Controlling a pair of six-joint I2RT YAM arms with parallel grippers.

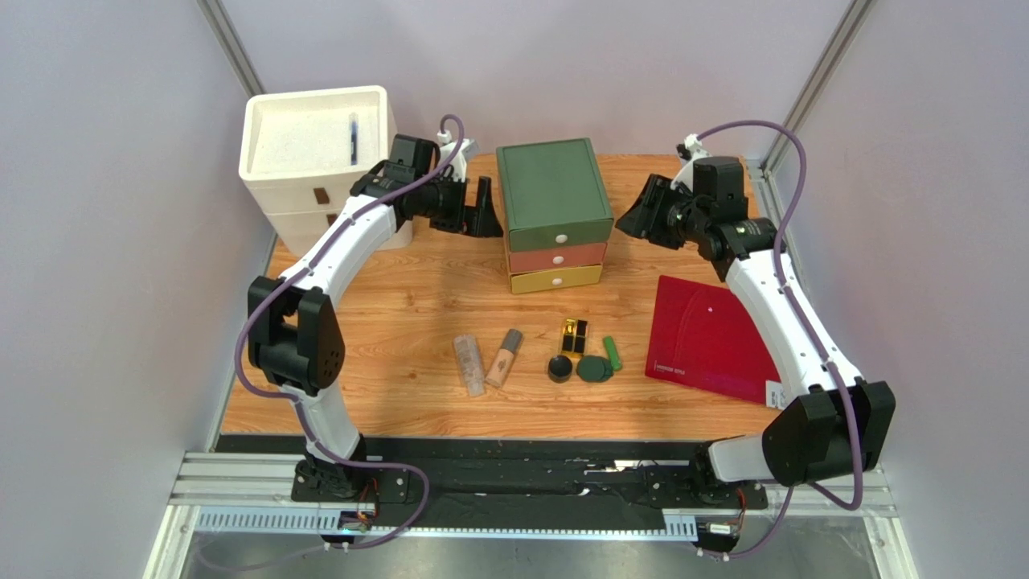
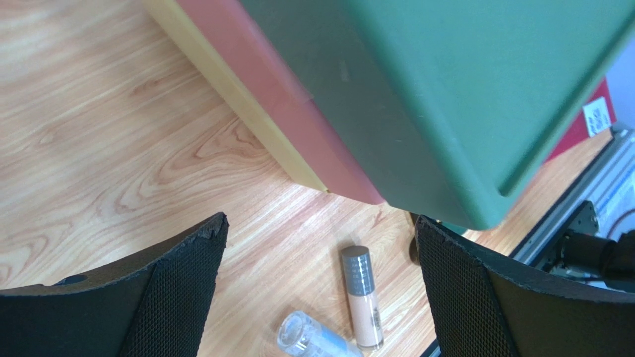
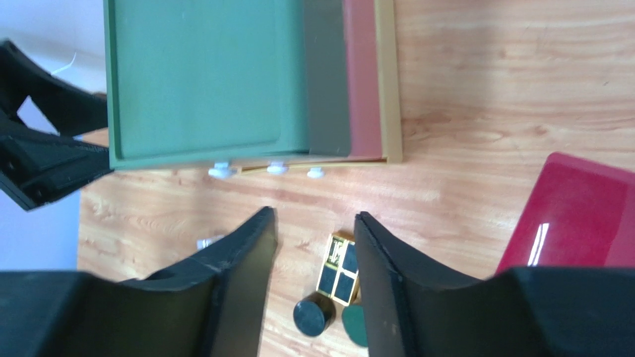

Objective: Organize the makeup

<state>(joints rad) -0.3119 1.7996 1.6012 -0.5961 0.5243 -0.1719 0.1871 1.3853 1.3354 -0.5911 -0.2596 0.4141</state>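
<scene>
Opening step, I judge: the makeup [image 1: 559, 368] (six small pieces) lies in a row on the table [image 1: 399, 302] before the drawer unit [image 1: 553, 211], untouched. The left gripper [image 2: 320, 223] gapes wide, the right gripper [image 3: 314, 217] stands narrowly parted, both empty. Next calls for opening that unit

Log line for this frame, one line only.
left claw open, empty, by drawers | right claw open, empty | drawers shut | clear tube, beige tube, case, jar, compact, stick on table

Two tubes [image 1: 469, 364] [image 1: 505, 357]; one case [image 1: 574, 334], jar [image 1: 559, 368], compact [image 1: 593, 369], stick [image 1: 612, 352] apiece (six total).
</scene>
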